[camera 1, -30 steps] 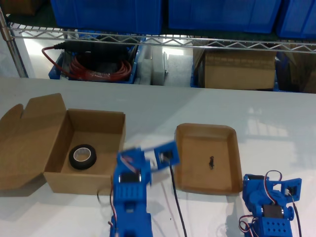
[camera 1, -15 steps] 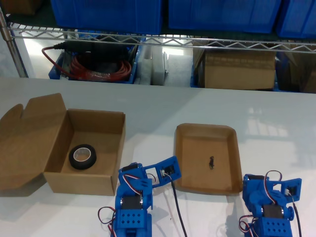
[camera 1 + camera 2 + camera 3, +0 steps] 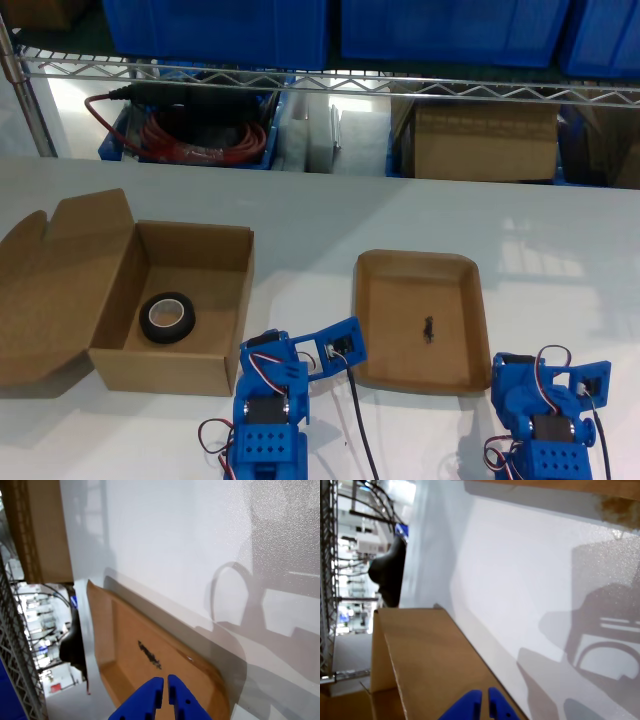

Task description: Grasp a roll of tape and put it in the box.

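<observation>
The roll of tape (image 3: 166, 318), a black ring with a pale core, lies flat on the floor of the box (image 3: 165, 372), whose flap lid (image 3: 55, 280) hangs open toward the exterior view's left. My second gripper (image 3: 482, 700) is shut and empty beside an outer wall of the box (image 3: 430, 665); its arm (image 3: 270, 410) stands folded by the box's front corner. My first gripper (image 3: 165, 692) is also shut and empty, over a corner of the shallow tray (image 3: 130, 630); its arm (image 3: 545, 410) sits folded at the exterior view's lower right.
The shallow brown tray (image 3: 372, 340) holds only a small dark speck (image 3: 428, 329). Behind the table a wire shelf (image 3: 320, 82) carries blue bins (image 3: 215, 25), red cables (image 3: 200, 140) and a plain carton (image 3: 485, 140).
A second ago the second arm was blurred in motion, standing higher by the box; it has dropped back toward the table's front edge and is still. The tape and first arm have not moved.
</observation>
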